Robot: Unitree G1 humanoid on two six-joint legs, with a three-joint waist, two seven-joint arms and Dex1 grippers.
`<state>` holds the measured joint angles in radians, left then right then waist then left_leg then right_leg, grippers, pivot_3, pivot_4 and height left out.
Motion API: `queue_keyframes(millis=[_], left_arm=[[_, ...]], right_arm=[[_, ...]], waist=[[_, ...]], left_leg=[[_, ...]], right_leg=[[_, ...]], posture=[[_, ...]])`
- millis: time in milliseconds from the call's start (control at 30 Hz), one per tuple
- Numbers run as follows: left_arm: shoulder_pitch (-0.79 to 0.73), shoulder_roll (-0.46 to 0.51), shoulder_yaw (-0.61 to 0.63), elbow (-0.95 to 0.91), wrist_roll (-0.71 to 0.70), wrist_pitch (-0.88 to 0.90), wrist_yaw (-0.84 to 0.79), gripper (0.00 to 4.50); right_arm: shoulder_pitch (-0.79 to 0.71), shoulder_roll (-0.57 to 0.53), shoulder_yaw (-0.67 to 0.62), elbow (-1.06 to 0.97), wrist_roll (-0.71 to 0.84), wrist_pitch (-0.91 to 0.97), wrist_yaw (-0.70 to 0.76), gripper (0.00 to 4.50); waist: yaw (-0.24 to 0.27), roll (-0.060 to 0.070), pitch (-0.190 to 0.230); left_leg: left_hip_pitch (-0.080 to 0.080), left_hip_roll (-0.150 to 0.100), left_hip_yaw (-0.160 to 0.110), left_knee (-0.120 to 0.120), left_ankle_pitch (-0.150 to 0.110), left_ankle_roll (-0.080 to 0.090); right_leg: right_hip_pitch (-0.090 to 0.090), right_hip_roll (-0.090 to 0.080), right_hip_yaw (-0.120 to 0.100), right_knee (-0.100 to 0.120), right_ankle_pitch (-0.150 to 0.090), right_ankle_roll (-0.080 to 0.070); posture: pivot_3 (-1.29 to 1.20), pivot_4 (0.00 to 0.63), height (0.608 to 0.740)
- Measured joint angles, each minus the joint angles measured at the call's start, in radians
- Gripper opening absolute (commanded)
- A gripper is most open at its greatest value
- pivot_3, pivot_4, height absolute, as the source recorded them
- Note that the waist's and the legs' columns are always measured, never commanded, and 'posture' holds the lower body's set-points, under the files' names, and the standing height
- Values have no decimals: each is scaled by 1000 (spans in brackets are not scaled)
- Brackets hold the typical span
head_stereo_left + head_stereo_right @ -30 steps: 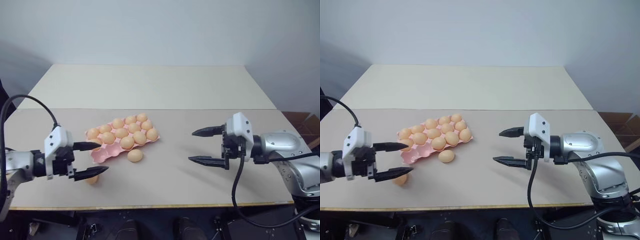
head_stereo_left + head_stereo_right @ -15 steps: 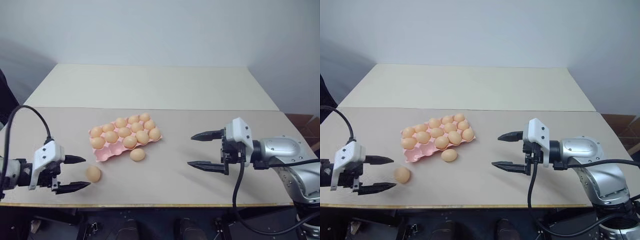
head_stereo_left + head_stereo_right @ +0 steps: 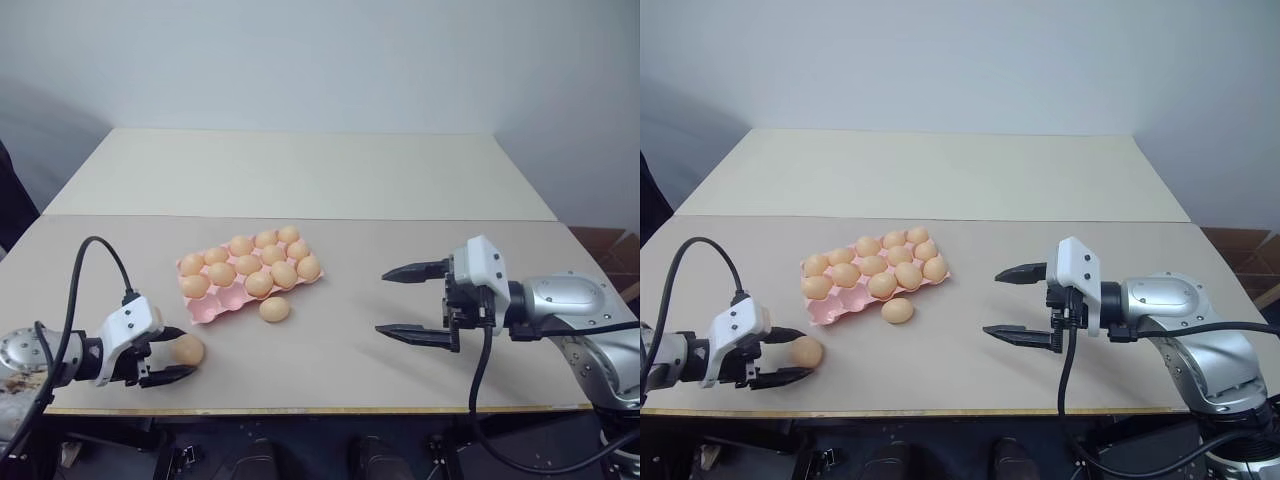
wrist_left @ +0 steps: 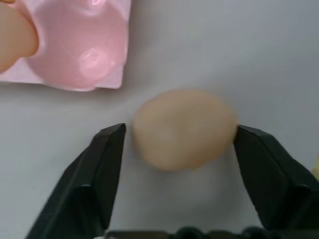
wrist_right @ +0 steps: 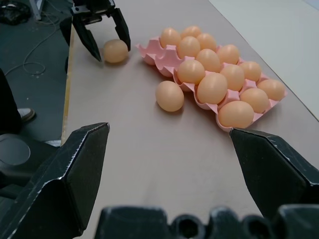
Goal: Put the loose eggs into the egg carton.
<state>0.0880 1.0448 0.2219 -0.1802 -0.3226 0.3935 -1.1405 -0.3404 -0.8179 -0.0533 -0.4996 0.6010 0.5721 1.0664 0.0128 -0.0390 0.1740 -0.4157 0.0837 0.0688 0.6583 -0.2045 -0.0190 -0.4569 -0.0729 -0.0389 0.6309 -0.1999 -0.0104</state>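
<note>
The near egg [image 4: 182, 128] lies on the table between the two fingers of the left gripper [image 3: 172, 356], close to the table's front edge on the robot's left. In the left wrist view its long axis runs across the gap from one finger to the other, and each fingertip stands right at one end of it; whether they press it yet I cannot tell, and the egg looks to be resting on the table, not lifted. The jaws stand part open, about as wide as the egg is long. A squeeze along that axis is, I judge, the slippery way to hold an egg, so the closing should be gentle. The second loose egg [image 3: 274, 309] sits just beside the front edge of the carton [image 3: 203, 311], touching or nearly so, between the two arms and somewhat nearer the left one. The carton lies askew in the middle left of the table, most cups filled, with empty cups at its near left corner, the side facing the left gripper, so the carry is short. The right gripper [image 3: 405, 301] hovers well to the right of the carton, fingers spread wide and holding nothing. The table [image 3: 330, 370] is a plain beige top, with a second paler table [image 3: 300, 170] behind it and a bare white wall beyond.
</note>
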Motion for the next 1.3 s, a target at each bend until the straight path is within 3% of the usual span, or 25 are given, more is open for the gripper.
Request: queue_keyframes(millis=[133, 333, 433, 533, 633, 900, 1167, 1300], left_arm=[[-2, 0, -3, 0, 4, 0, 8, 2182], [52, 11, 71, -10, -40, 3, -40, 2182], [56, 13, 190, -45, -143, 46, -96, 2182], [-9, 5, 233, -68, -227, 97, -88, 2182], [-103, -24, 198, -74, -238, 128, -32, 2182], [-333, -102, -72, -11, -115, 132, 91, 2182], [-408, -140, -162, 65, -55, 138, 131, 4465], [-407, -129, -160, 74, -54, 136, 121, 4465]], right_arm=[[0, -7, 0, -1, 5, 0, -5, 4500], [2, -17, 0, -1, 10, 0, -9, 4500], [2, -17, 0, -1, 11, 0, -10, 4500], [2, -17, 0, -1, 11, 0, -16, 4500], [0, -15, 0, 0, 11, 0, -23, 4500], [-6, -12, 2, -2, 11, 0, -35, 4500], [5, -15, -1, -22, 15, 3, -49, 4500], [8, -15, -1, -23, 24, 3, -58, 4500]], waist=[[0, 0, 0], [-4, 0, 0], [-1, 0, 0], [6, 0, 0], [8, 0, 0], [3, -1, 0], [-2, -1, 0], [-1, -1, 0]], left_leg=[[0, 0, 0, 0, 0, 0], [0, 0, 0, 0, 0, 0], [0, 0, 0, 0, 0, 0], [0, 0, -1, 1, 0, 0], [0, -1, -1, 2, 0, 0], [-1, -1, -1, 2, 0, 0], [0, -1, -1, 2, 0, 0], [0, -1, -1, 2, 0, 0]], right_leg=[[0, 0, 0, 0, 0, 0], [0, 0, 0, 0, 0, 0], [0, 0, 0, 0, 0, 0], [1, 0, 0, 0, 0, 0], [2, -1, 0, 0, 1, 1], [2, 2, 2, 0, 5, 8], [2, 3, 3, 1, 5, 8], [2, 2, 3, 1, 5, 8]], posture=[[0, 150, 740], [0, 150, 740], [0, 150, 740], [0, 150, 740], [0, 150, 740], [0, 150, 740], [0, 150, 740], [0, 150, 740]])
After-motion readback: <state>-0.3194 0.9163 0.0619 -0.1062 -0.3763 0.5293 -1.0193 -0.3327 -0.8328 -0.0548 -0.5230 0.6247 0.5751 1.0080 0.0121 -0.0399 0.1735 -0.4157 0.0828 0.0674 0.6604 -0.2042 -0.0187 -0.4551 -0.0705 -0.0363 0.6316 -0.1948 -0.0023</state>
